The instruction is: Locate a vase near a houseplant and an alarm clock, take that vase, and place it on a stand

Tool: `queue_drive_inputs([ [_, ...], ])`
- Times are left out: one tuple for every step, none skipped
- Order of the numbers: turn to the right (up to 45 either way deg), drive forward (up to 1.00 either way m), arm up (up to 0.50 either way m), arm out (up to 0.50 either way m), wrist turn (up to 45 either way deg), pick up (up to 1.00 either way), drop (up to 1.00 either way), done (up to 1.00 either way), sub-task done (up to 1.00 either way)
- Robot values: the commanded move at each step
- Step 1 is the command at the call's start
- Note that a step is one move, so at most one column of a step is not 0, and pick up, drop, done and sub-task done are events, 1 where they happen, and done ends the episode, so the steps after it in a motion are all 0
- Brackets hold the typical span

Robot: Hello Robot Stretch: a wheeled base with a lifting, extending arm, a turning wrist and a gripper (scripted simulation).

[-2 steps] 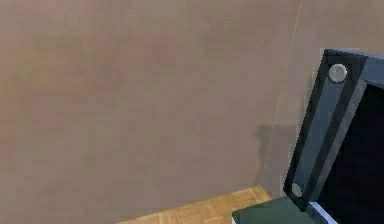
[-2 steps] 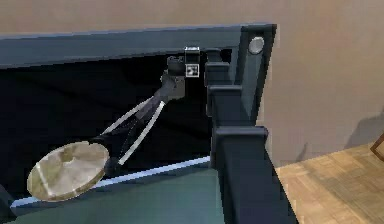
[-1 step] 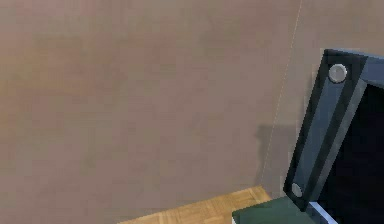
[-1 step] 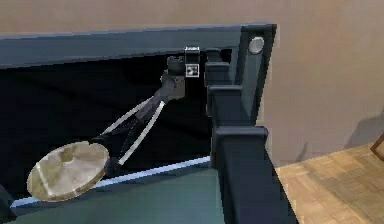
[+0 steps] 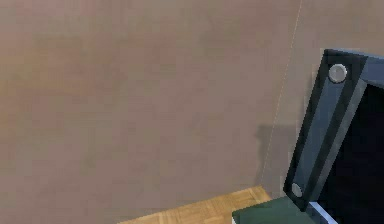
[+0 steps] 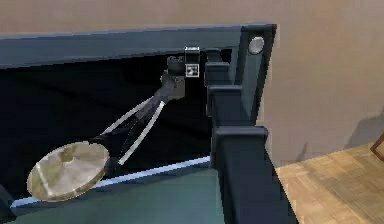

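In the arm side view my arm (image 6: 238, 150) rises as a dark bar, with two white marker squares (image 6: 184, 69) at its far end. My gripper (image 6: 108, 148) reaches down to the left, its thin fingers (image 6: 140, 116) crossing a black screen. At the fingers' end is a round, beige-gold, vase-like thing (image 6: 68, 172). Its lower edge overlaps the dark green top of a stand (image 6: 150, 200). I cannot tell whether the gripper holds it or whether it rests on that top.
A large television with a dark grey-blue frame (image 6: 120, 45) and a black screen stands on the stand, and its edge (image 5: 325, 130) shows at the forward view's right. A plain brown wall (image 5: 140, 100) is close ahead. Wooden floor (image 6: 330, 185) lies at the arm side view's lower right.
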Motion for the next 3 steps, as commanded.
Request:
queue_drive_inputs([
  [0.0,0.00,0.00,0.00,0.0,0.00,1.00,0.00,0.00],
  [0.0,0.00,0.00,-0.10,0.0,0.00,0.00,0.00,0.00],
  [0.0,0.00,0.00,0.00,0.0,0.00,0.00,1.00,0.00],
])
